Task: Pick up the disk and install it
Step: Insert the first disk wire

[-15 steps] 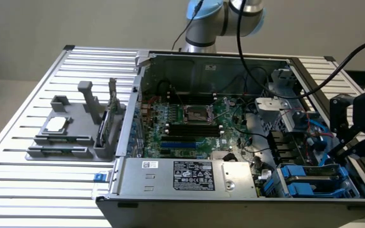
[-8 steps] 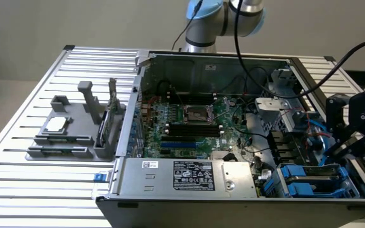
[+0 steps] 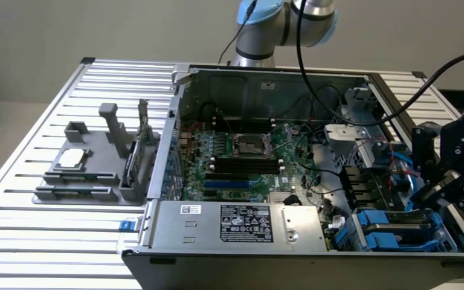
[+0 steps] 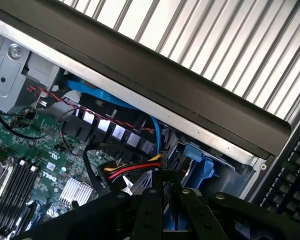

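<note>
Install step (judged): disk (image 3: 395, 222) sat in drive bay (image 3: 437, 234); gripper (image 4: 167, 189) beside it, fingers (image 4: 152, 202) nearly together; seating needed a square push

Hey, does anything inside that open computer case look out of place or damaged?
Nothing stands out. The computer case lies open with loose cables inside, and the gripper hovers by the blue drive carriers.

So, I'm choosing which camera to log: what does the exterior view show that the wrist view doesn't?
The exterior view adds the grey fixture and the power-supply box. The wrist view adds what looks like a black keyboard. Both share the motherboard, the slatted table and the blue carriers.
</note>
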Robot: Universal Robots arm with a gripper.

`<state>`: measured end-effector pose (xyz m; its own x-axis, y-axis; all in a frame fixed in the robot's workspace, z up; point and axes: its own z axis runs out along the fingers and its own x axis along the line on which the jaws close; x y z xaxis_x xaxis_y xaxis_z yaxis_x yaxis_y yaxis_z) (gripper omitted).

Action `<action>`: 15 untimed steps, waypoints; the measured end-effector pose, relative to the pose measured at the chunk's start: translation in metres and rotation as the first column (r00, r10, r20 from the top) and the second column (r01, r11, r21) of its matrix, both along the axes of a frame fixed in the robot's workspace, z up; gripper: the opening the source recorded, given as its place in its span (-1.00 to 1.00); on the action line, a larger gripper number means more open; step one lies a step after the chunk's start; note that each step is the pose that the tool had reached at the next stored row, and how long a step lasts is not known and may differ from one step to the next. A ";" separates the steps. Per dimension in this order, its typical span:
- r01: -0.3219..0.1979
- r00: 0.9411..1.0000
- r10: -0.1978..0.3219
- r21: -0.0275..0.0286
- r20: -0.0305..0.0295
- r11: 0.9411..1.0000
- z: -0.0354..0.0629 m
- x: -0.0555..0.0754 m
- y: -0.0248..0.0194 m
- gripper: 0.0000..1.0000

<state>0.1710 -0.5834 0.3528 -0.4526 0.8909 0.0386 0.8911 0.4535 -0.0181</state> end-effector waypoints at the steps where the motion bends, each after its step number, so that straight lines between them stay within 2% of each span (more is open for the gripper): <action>1: 0.000 1.000 0.000 -0.003 0.000 1.000 0.0001 0.000 0.0003 -0.67; 2: 0.001 1.000 -0.001 -0.005 0.000 1.000 0.0001 0.000 0.0005 -0.67; 9: 0.026 1.000 -0.026 -0.009 -0.005 1.000 0.0001 -0.001 0.0011 -0.67; 11: 0.027 1.000 -0.027 -0.011 -0.005 1.000 0.0002 -0.001 0.0038 -0.67; 13: 0.027 1.000 -0.027 -0.015 -0.005 1.000 0.0003 -0.003 0.0083 -0.67; 14: 0.027 1.000 -0.027 -0.018 -0.005 0.999 0.0002 -0.003 0.0103 -0.67; 15: 0.027 1.000 -0.027 -0.023 -0.005 0.999 0.0002 -0.003 0.0118 -0.67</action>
